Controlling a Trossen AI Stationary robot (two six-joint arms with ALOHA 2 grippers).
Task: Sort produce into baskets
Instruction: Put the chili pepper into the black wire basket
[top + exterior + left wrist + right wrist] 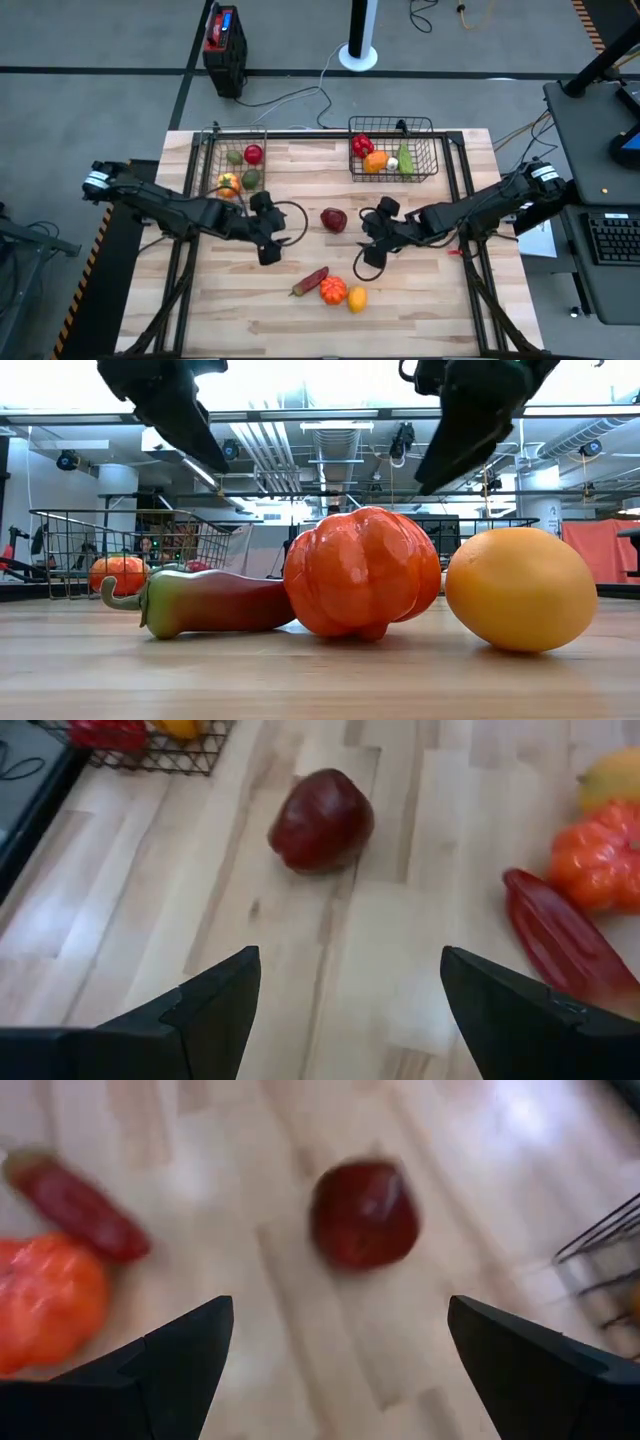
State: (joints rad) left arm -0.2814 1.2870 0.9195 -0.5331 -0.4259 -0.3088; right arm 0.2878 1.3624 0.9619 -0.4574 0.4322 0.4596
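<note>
Your two grippers hang open over the table, and neither one holds anything.

Start at the left: your left gripper (268,240) has its jaws partly open with nothing between them. The left basket (215,160) sits at its 11 o'clock with a red piece (253,154), two green pieces (250,178) and an orange-yellow piece (228,184) inside. The dark red apple (333,219) rests on the bare wood between your two grippers, touching neither. At the apple's 6 o'clock lie the red chili pepper (310,281), the orange pumpkin-shaped piece (333,290) and the yellow lemon (357,298), close in a row. Your right gripper (376,238) is wide open and empty too. The right basket (430,150) is at its 12 o'clock with more produce in it. Nothing blocks the way to the apple.
</note>
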